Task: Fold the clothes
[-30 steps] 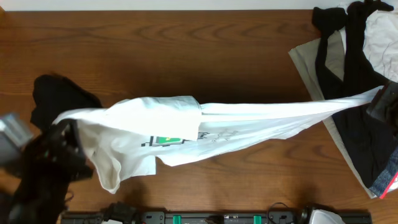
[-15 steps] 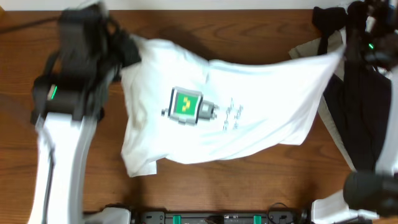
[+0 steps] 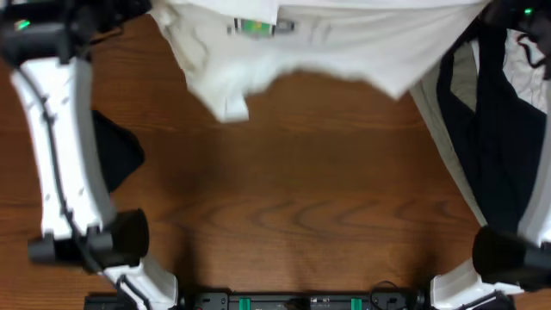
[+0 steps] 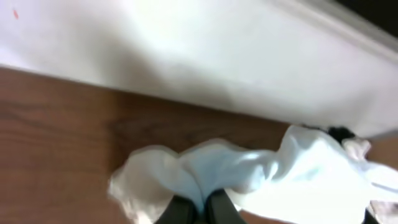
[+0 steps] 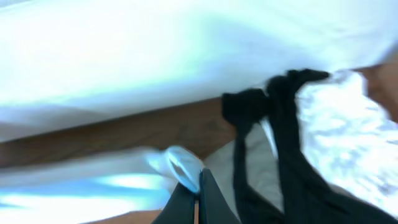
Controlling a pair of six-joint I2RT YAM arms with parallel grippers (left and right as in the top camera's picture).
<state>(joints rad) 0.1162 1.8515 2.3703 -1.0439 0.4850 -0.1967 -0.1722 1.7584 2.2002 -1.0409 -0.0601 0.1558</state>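
The white T-shirt [image 3: 327, 52] with a green print hangs stretched across the far edge of the table, held up at both ends. My left gripper [image 4: 198, 208] is shut on a bunched corner of the white T-shirt [image 4: 249, 171]. My right gripper [image 5: 197, 193] is shut on the white T-shirt's other corner [image 5: 180, 165]. In the overhead view both grippers are at the top corners, mostly cut off by the frame. More clothes lie at the right: black [image 3: 495, 129], beige [image 3: 435, 112] and white [image 3: 525, 47] pieces. A black garment [image 3: 116, 155] lies at the left.
My left arm [image 3: 60, 146] runs up the left side and my right arm [image 3: 516, 258] up the right. The wooden table [image 3: 301, 198] stretches between them. A white wall [image 4: 186, 56] stands behind the table's far edge.
Both arms have swung the T-shirt from the middle of the table up and away to the far edge. It went from partly folded over to spread wide.
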